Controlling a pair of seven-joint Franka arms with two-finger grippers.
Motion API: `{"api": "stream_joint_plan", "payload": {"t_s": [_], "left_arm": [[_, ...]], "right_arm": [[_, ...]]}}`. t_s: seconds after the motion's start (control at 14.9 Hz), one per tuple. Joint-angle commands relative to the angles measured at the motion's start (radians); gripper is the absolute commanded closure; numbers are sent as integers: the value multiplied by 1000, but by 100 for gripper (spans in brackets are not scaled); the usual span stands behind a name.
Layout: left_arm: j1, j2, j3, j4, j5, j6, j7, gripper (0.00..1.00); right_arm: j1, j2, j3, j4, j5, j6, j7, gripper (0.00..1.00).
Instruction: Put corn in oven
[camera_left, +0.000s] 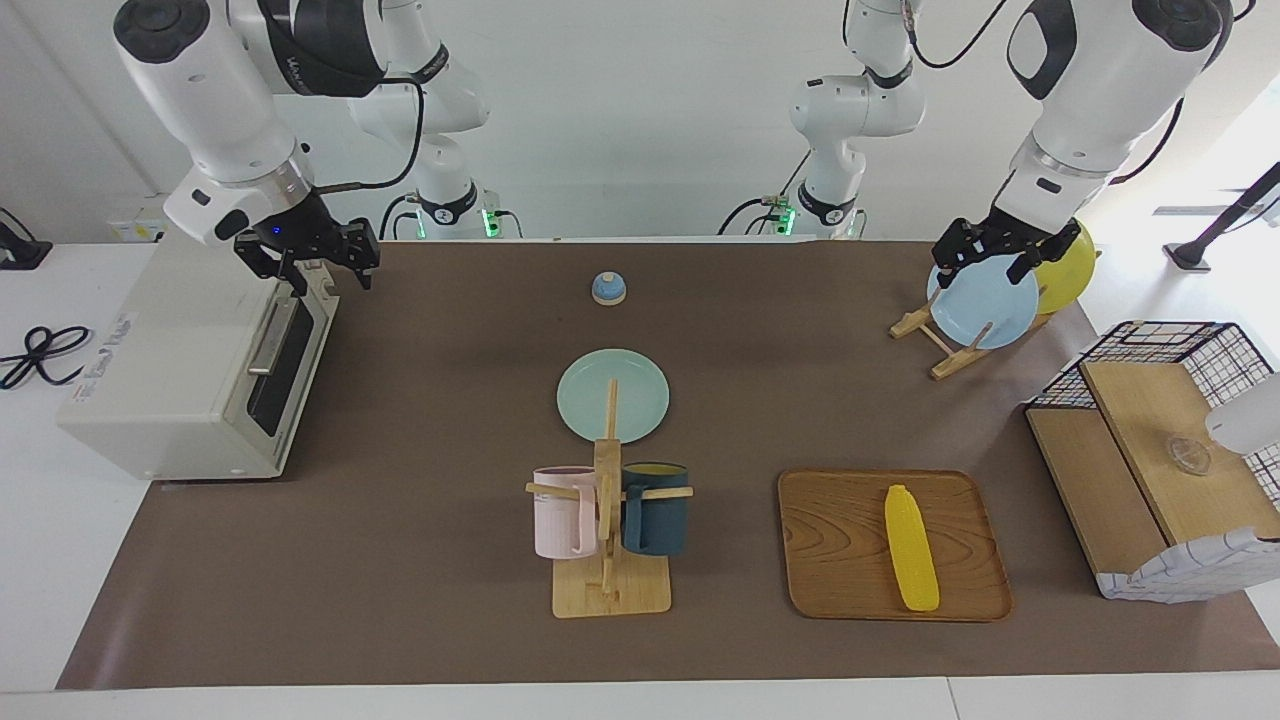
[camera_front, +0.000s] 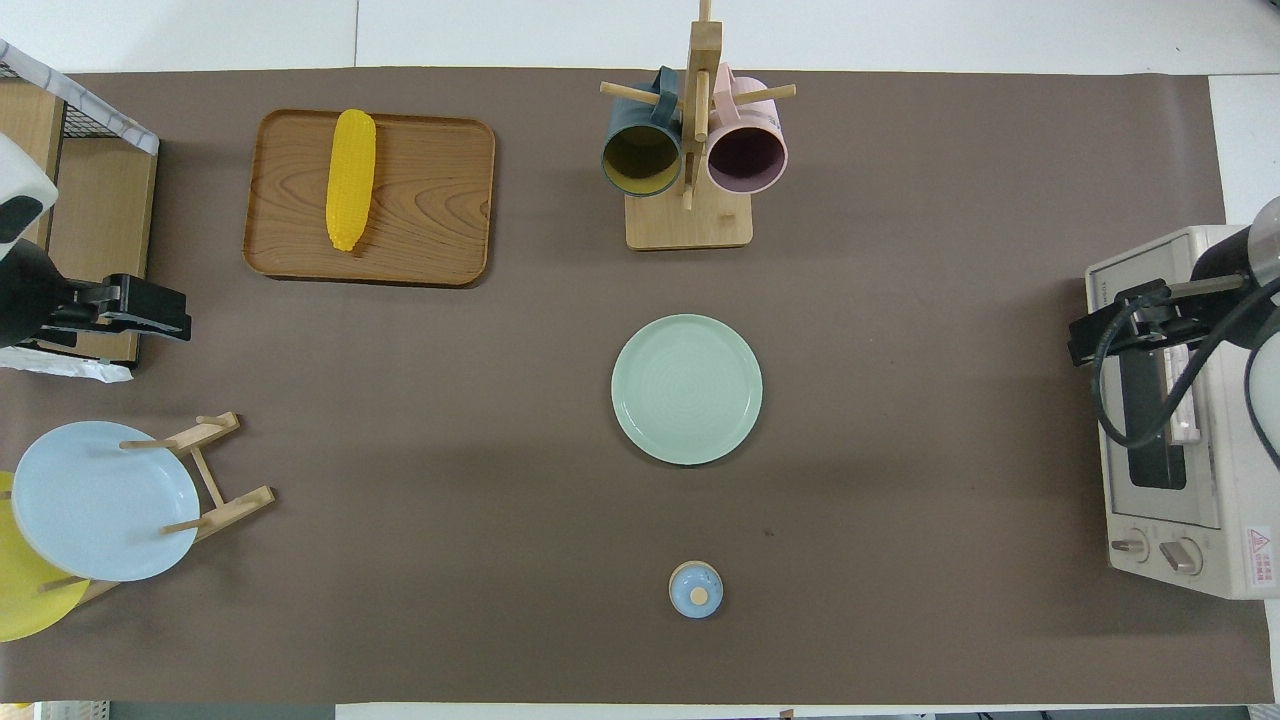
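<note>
wooden tray (camera_left: 850, 545) laid near the left arm's end | green plate (camera_left: 612, 394) set mid-table | two mugs hung on mug tree (camera_left: 608, 530) | blue plate (camera_left: 984, 300) stood in rack | small blue knob (camera_left: 608, 288) placed nearest the robots

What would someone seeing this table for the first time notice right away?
Probably the bright yellow corn, lying on a wooden tray toward the left arm's end of the table. Next, the cream oven at the right arm's end, door shut, with the right gripper over the top of the door. In the middle, a mug rack holds a pink and a dark blue mug, with a pale green plate nearer the robots.
</note>
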Motion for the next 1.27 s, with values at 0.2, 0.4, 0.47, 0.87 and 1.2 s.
{"api": "stream_joint_plan", "payload": {"t_s": [0.2, 0.4, 0.47, 0.87, 1.2], "left_arm": [[-1, -1, -3, -17, -12, 60, -10, 0], [-10, 11, -4, -35, -18, 154, 5, 0], [-10, 32, -4, -34, -27, 167, 27, 0], [-21, 371, -4, 196, -64, 183, 139, 0], [-16, 645, -29, 446, -64, 200, 206, 0]], "right_arm": [[-156, -84, 0, -272, -8, 244, -167, 100], [-165, -66, -1, -300, -39, 282, -127, 100], [-169, -61, 0, -300, -57, 288, -127, 100], [-188, -33, 0, -300, -116, 317, -129, 100], [-191, -20, 2, -302, -116, 319, -121, 100]]}}
